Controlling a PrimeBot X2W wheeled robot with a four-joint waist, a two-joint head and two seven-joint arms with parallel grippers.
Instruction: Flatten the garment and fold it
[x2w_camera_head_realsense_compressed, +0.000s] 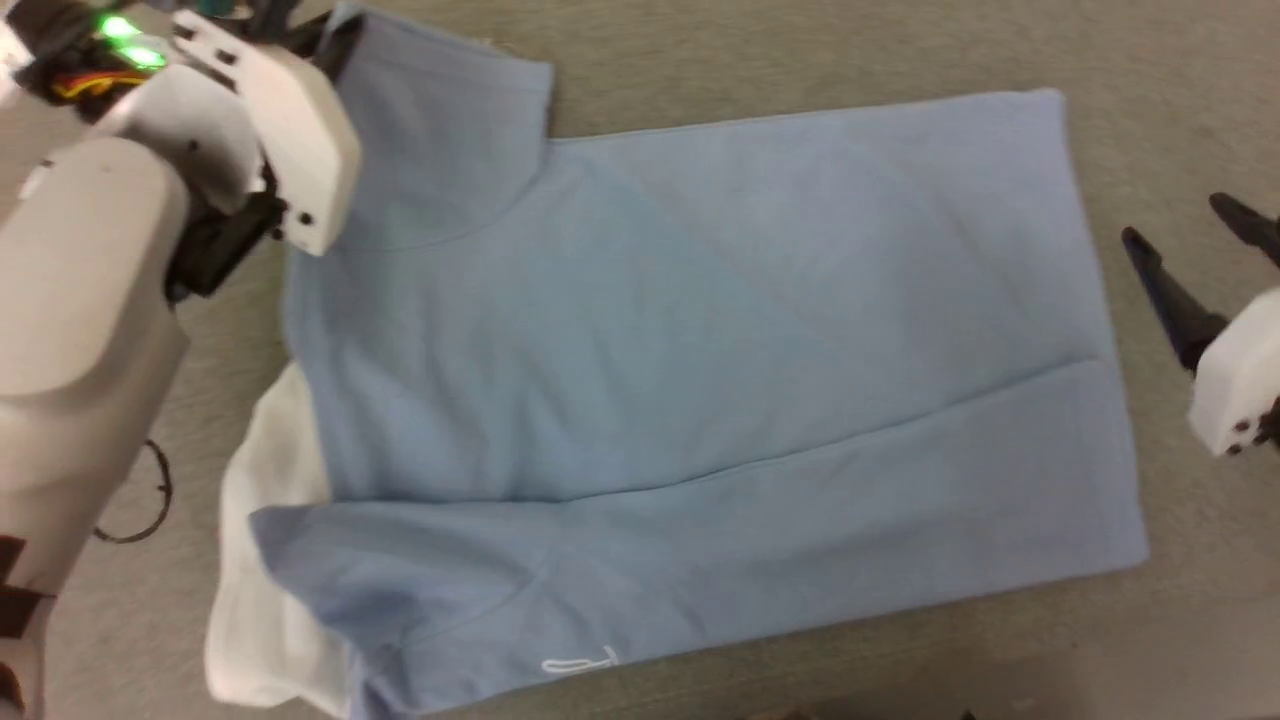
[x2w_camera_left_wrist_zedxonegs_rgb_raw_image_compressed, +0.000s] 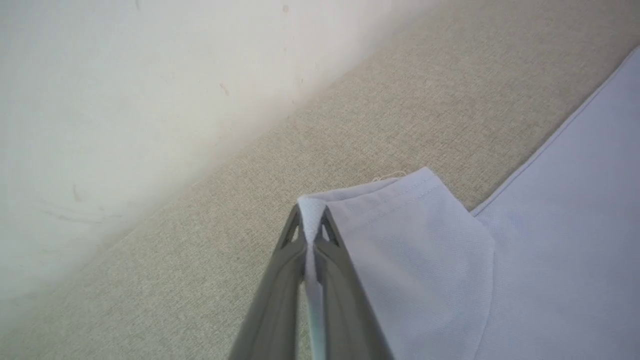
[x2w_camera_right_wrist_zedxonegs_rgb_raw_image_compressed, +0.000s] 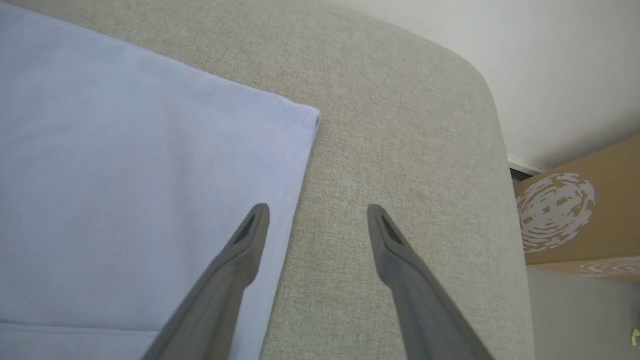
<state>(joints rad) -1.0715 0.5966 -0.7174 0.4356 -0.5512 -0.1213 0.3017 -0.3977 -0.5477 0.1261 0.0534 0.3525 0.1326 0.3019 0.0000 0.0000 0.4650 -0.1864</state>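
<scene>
The garment (x2w_camera_head_realsense_compressed: 680, 340), a light-blue shirt, lies spread on a beige fabric surface (x2w_camera_head_realsense_compressed: 1180, 90), its near side folded over along a long crease. White collar cloth (x2w_camera_head_realsense_compressed: 265, 580) and a small white logo (x2w_camera_head_realsense_compressed: 580, 662) show at the lower left. My left gripper (x2w_camera_left_wrist_zedxonegs_rgb_raw_image_compressed: 311, 220) is shut on the corner of the far sleeve (x2w_camera_left_wrist_zedxonegs_rgb_raw_image_compressed: 415, 235), pinching a thin fold of cloth between its fingers. In the head view that gripper (x2w_camera_head_realsense_compressed: 320, 40) sits at the top left over the sleeve. My right gripper (x2w_camera_right_wrist_zedxonegs_rgb_raw_image_compressed: 316, 220) hangs open above the shirt's hem (x2w_camera_right_wrist_zedxonegs_rgb_raw_image_compressed: 295, 165), one finger over the cloth, one over bare surface.
The beige surface ends in a rounded edge (x2w_camera_right_wrist_zedxonegs_rgb_raw_image_compressed: 492, 115) to the right of the hem. Beyond it stand a white wall (x2w_camera_right_wrist_zedxonegs_rgb_raw_image_compressed: 550, 60) and a brown cardboard box (x2w_camera_right_wrist_zedxonegs_rgb_raw_image_compressed: 575, 210). A white wall (x2w_camera_left_wrist_zedxonegs_rgb_raw_image_compressed: 125, 100) also borders the surface by the sleeve. A dark wire loop (x2w_camera_head_realsense_compressed: 150, 500) lies at the left.
</scene>
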